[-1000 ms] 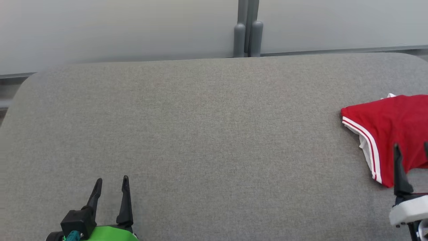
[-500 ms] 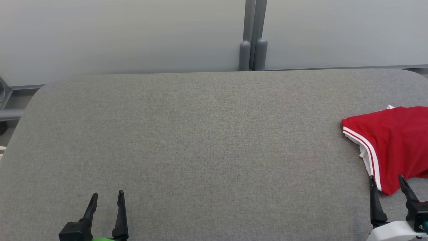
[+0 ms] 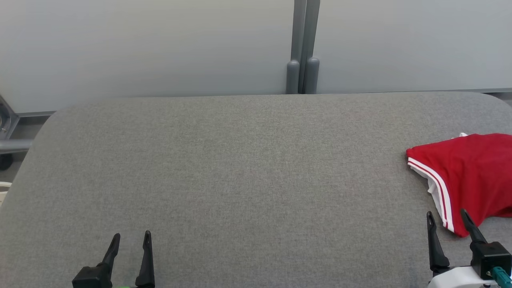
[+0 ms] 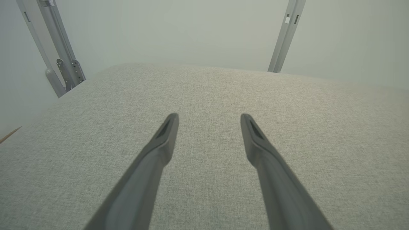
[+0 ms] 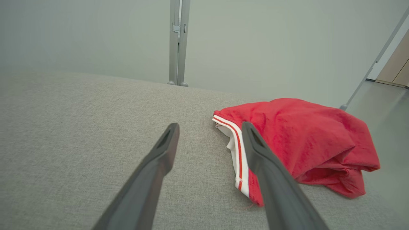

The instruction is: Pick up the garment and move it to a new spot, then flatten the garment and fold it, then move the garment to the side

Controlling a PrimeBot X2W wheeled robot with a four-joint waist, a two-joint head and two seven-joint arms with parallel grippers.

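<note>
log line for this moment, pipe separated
garment: red, bunched, right end of table | left gripper: open, empty, over table | right gripper: open, empty, by garment's striped hem

The red garment (image 3: 472,176) runs past the head view's right edge, its far side cut off.

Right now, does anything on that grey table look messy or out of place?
Only the red garment: it lies rumpled near the right edge of the table, its layers bunched and uneven rather than flat, with a bit of white fabric poking out beside the striped trim. Nothing looks spilled or damaged.
</note>
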